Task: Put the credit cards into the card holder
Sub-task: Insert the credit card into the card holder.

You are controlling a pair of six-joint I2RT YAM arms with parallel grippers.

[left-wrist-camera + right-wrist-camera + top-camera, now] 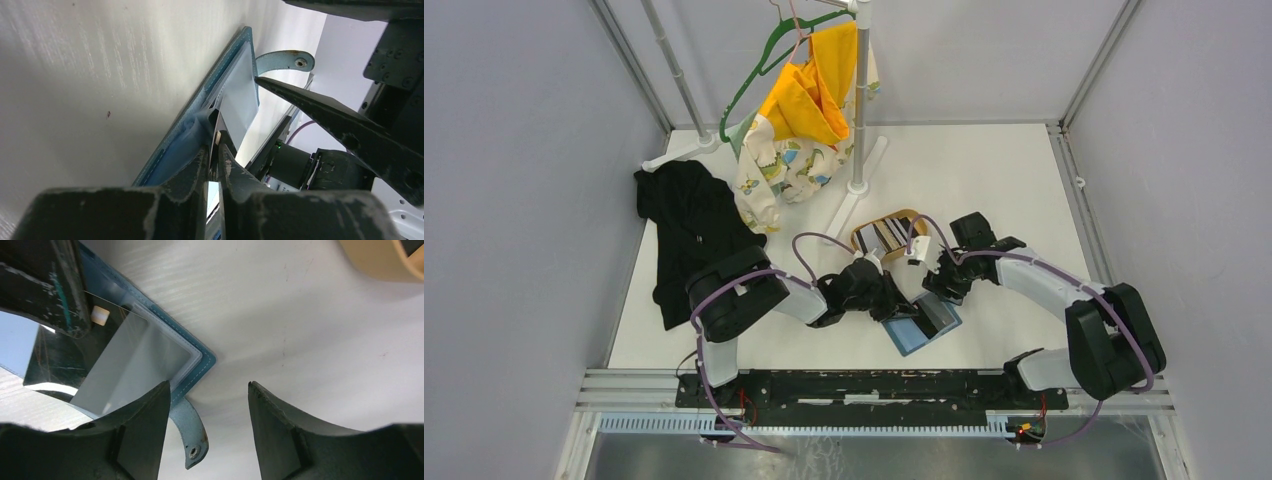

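Note:
The teal card holder [914, 335] lies open on the table near the front, with its snap tab [192, 432] sticking out. It also shows in the left wrist view [220, 85] and the right wrist view [200, 360]. My left gripper [892, 300] [216, 145] is shut on a thin black card [50, 365], held edge-on over the holder's inner pocket. My right gripper [944, 288] [207, 385] is open just above the holder's corner. Its jaws stand either side of the snap tab without touching it. More striped credit cards [884, 236] lie in the tan oval tray [902, 214].
A black garment [689, 225] lies at the left. A stand [860, 120] at the back carries a yellow and patterned cloth [799, 130] and a green hanger [759, 70]. The tray rim [380, 262] is close beyond the right gripper.

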